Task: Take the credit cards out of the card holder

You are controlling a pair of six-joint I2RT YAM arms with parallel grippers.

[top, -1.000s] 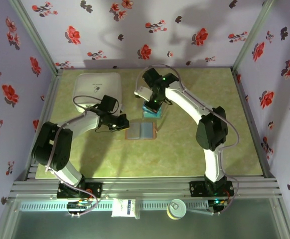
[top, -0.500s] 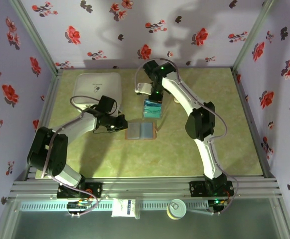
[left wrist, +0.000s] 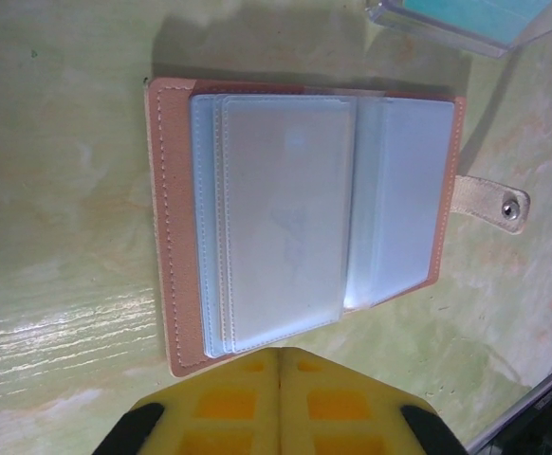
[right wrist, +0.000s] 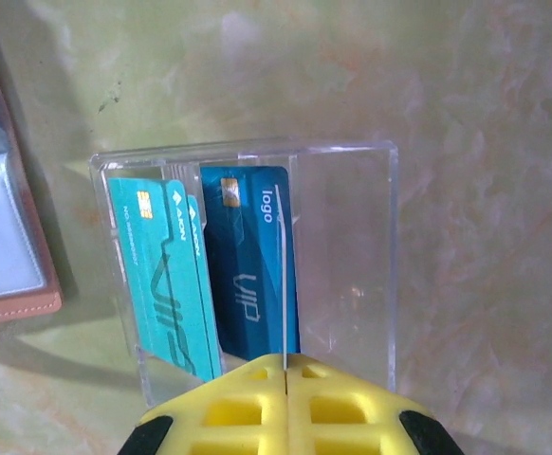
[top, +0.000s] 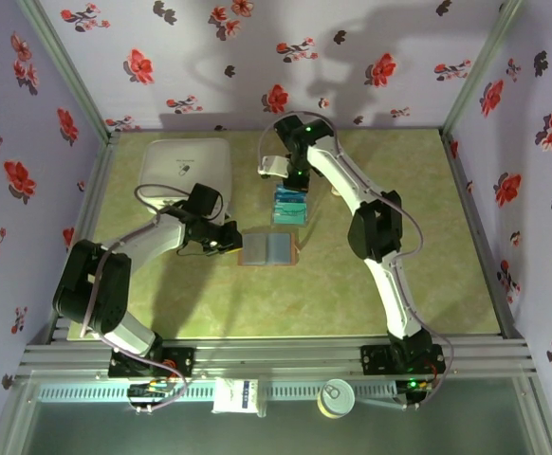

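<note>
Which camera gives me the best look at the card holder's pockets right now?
Left wrist: the card holder lies open, close up, its pockets looking empty. Top external shows it small between the arms; right wrist catches one corner at the left edge.

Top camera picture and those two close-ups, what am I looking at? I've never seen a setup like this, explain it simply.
Two robot arms stand on a green table. The wide picture looks down from above; each close-up is a wrist camera's, yellow jaws at the bottom. The left arm has its jaws shut beside an open card holder. The right arm has its jaws shut by a clear tray holding a teal card and a blue card, perhaps pinching another card edge-on. A white container sits farther back.
</note>
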